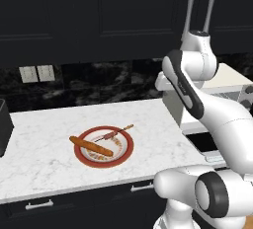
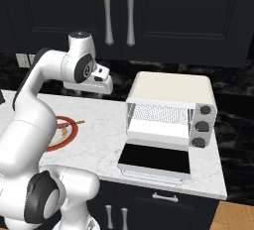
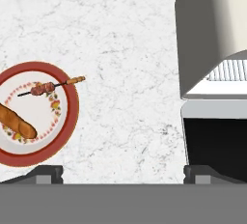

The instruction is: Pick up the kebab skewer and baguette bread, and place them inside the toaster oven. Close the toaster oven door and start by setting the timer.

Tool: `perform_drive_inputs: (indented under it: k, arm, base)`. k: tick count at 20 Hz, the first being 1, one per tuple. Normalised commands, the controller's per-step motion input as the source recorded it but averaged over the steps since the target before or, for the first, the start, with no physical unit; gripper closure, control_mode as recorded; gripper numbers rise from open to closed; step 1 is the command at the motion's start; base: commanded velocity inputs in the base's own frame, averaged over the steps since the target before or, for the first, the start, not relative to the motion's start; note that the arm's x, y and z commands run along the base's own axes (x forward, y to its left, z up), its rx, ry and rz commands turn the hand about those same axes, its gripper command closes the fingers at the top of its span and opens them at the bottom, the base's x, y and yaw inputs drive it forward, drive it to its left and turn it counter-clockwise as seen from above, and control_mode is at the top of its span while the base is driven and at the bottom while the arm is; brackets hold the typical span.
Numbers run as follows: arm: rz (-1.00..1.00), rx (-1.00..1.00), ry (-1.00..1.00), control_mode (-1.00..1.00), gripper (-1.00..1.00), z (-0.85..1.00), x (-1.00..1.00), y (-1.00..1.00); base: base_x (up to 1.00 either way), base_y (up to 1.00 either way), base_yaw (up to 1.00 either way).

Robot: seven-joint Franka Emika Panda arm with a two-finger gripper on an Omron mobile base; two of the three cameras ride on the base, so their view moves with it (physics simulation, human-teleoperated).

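Observation:
The kebab skewer (image 3: 48, 88) and the baguette bread (image 3: 17, 121) lie side by side on a red-rimmed plate (image 3: 72, 107) on the white marble counter; both also show from the left base, skewer (image 1: 114, 134) and baguette (image 1: 91, 146). The cream toaster oven (image 2: 171, 107) stands to the right with its toaster oven door (image 2: 155, 160) folded down flat and the wire rack (image 2: 158, 114) exposed. My gripper (image 3: 124, 175) hovers open above the bare counter between plate and oven, with nothing between its fingers.
Three dark knobs (image 2: 202, 125) sit on the oven's right front. A dark grey toaster (image 1: 4, 127) stands at the counter's far left. Black upper cabinets (image 2: 119, 11) hang above, and the counter's front edge (image 1: 74, 188) runs below the plate.

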Motion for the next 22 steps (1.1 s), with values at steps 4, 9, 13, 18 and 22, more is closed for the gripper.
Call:
perform_drive_inputs:
  k: [4,9,13,18,22]
  arm:
    - [0.00,0.00,0.00,1.00,-1.00,0.00,0.00,0.00]
    - [0.00,0.00,0.00,1.00,-1.00,0.00,0.00,0.00]
    - [0.00,0.00,0.00,1.00,-1.00,0.00,0.00,0.00]
    - [0.00,0.00,0.00,-1.00,-1.00,0.00,0.00,0.00]
    - [0.00,0.00,0.00,-1.00,-1.00,0.00,0.00,0.00]
  base:
    - [0.00,0.00,0.00]
    - [0.00,0.00,0.00]
    - [0.00,0.00,0.00]
    - [0.00,0.00,0.00]
    - [0.00,0.00,0.00]
